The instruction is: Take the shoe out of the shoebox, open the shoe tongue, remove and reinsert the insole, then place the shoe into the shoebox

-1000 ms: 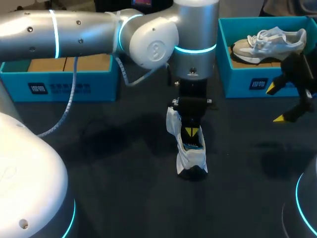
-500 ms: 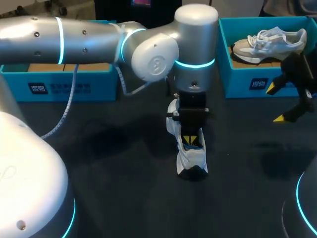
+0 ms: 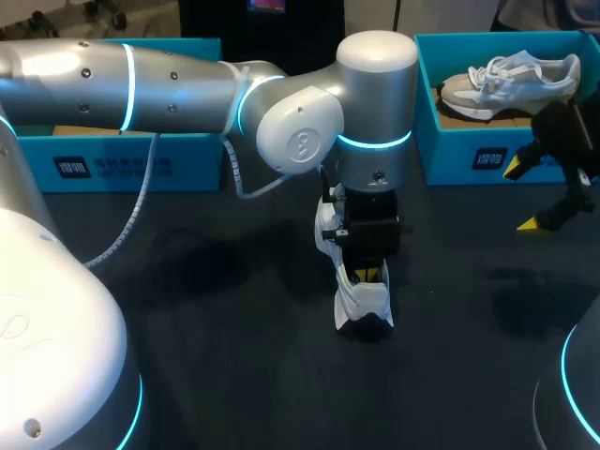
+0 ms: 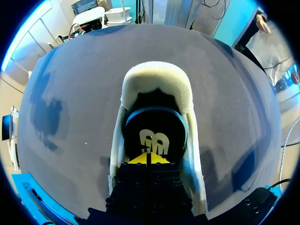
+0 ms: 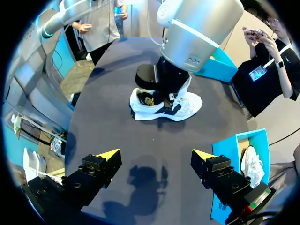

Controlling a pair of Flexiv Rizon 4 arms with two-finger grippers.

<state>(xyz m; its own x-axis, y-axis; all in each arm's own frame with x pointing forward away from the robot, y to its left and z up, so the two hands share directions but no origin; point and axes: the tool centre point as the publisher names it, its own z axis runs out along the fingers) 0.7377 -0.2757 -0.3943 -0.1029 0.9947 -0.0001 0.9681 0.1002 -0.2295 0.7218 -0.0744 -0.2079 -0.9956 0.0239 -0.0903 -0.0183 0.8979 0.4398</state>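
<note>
A white shoe (image 3: 362, 305) stands on the dark table near its middle, heel toward the near edge. My left arm comes across from the left, and its gripper (image 3: 367, 274) points straight down into the shoe's opening. In the left wrist view the padded heel collar (image 4: 157, 77) rings a dark insole (image 4: 152, 133), and my left gripper (image 4: 149, 159) is shut, tips together on the insole. Whether they pinch its edge I cannot tell. My right gripper (image 3: 521, 197) hangs open at the right, away from the shoe (image 5: 164, 107), holding nothing (image 5: 155, 157).
A blue shoebox (image 3: 459, 155) at the back right holds a second pale shoe (image 3: 511, 80), close behind my right gripper. Another blue shoebox (image 3: 112, 164) stands at the back left, under my left arm. Bare dark tabletop (image 3: 234, 375) lies on the near side.
My left arm has lowered, taking its shut gripper deeper into the shoe. The shoe and my right arm have stayed where they were.
</note>
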